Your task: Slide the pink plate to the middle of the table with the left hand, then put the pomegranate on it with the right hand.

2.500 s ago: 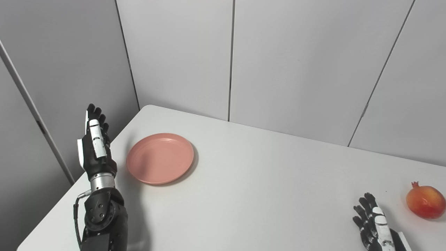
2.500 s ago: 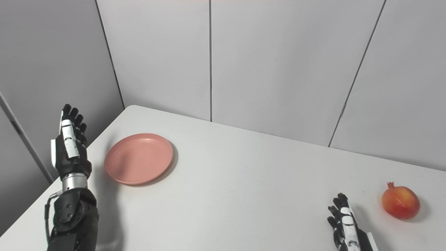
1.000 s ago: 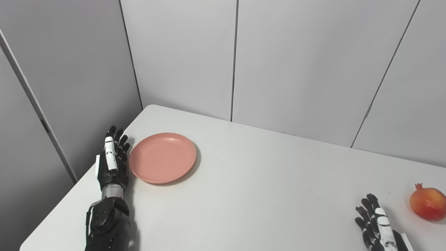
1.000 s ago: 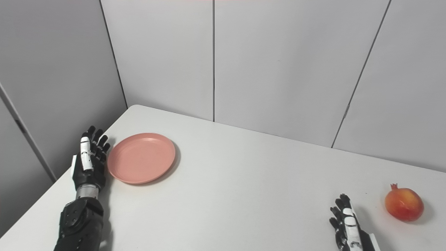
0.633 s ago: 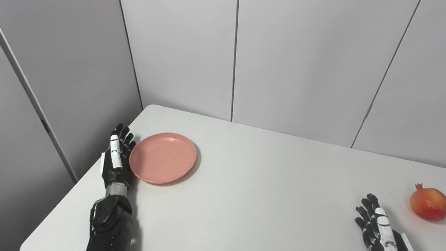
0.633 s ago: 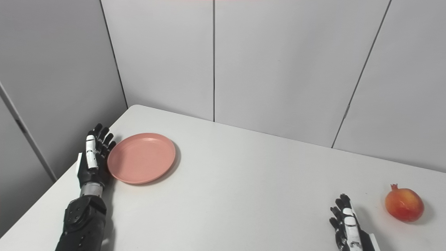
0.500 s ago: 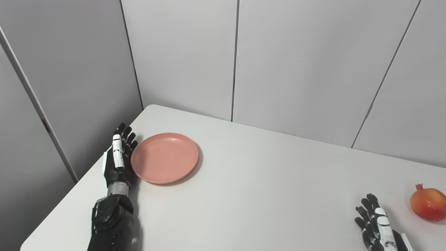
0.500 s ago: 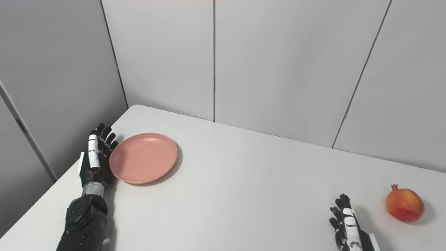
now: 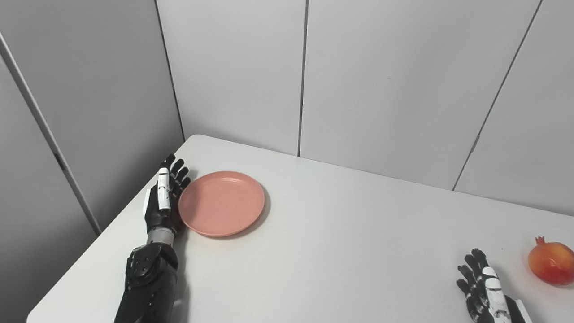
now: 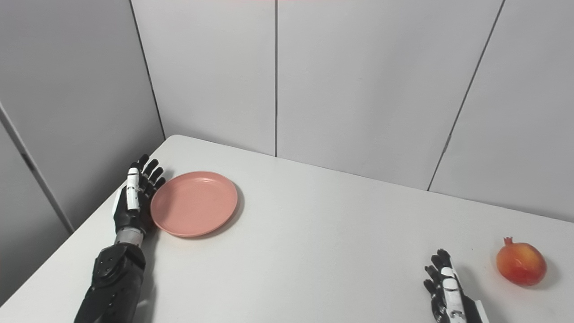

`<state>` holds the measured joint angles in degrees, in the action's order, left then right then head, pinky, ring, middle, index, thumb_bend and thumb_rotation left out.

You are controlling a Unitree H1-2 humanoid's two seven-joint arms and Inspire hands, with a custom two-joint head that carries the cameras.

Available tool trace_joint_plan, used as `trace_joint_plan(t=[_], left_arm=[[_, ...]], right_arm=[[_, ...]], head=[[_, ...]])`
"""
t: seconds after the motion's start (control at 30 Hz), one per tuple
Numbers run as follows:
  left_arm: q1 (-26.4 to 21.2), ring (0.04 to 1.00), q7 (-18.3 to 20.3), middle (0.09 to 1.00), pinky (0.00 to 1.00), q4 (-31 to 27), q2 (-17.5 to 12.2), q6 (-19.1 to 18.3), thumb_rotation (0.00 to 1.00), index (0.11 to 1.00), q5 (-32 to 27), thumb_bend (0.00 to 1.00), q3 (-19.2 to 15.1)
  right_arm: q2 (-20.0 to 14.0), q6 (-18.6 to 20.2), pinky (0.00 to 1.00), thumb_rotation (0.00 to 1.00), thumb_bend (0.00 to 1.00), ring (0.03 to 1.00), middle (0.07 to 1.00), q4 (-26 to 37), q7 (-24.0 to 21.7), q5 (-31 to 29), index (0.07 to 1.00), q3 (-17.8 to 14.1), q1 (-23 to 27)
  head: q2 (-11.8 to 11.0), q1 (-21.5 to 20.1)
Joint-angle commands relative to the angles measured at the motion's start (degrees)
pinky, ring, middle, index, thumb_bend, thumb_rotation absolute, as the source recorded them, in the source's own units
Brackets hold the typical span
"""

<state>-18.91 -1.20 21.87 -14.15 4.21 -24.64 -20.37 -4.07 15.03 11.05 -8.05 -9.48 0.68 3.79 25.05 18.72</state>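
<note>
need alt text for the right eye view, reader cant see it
A robot's left hand, fingers open and upright, presses against the left edge of an empty pink plate near the left end of a white table. At the lower right, the open right hand rests beside a red-orange pomegranate, not touching it. Grey wall panels stand behind.
</note>
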Motion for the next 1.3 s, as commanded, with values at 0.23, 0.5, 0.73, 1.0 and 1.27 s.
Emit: trace_joint_plan(t=[0.23,0.5,0.73,1.0,1.27], left_arm=[[-1.05,0.934,1.25,0.926,0.96,0.37,1.47,-2.17,1.0,0.895,1.37,0.41,1.75],[-0.68,0.929,2.91,0.923,0.96,0.36,2.06,-2.2,1.0,0.905,2.01,0.39,3.49],[-0.15,0.929,3.49,0.935,0.96,-1.11,2.66,-2.96,1.0,0.922,2.81,0.41,5.19],[0.68,0.92,2.88,0.929,0.93,-5.45,4.39,-6.96,1.0,0.913,3.5,0.41,7.09],[0.93,0.92,3.87,0.922,0.93,-7.05,5.85,-8.57,1.0,0.901,4.25,0.39,8.51]], right_arm=[[0.19,-1.57,1.0,1.0,0.17,1.0,0.999,1.77,-0.02,0.29,0.997,0.16,1.32],[0.44,-1.97,1.0,1.0,0.16,0.995,0.996,1.65,0.03,0.44,0.993,0.18,1.33],[0.45,-1.93,1.0,1.0,0.16,1.0,1.0,1.53,-0.33,0.16,1.0,0.3,1.47],[0.7,-1.6,1.0,1.0,0.19,0.997,0.996,1.7,0.17,1.09,0.994,0.76,1.37],[1.4,-1.97,1.0,1.0,0.19,0.987,0.987,1.86,0.49,1.77,0.987,1.0,1.29]], head=[[0.36,-0.54],[0.75,-0.97],[1.09,-1.73],[1.47,-2.99],[2.05,-4.35]])
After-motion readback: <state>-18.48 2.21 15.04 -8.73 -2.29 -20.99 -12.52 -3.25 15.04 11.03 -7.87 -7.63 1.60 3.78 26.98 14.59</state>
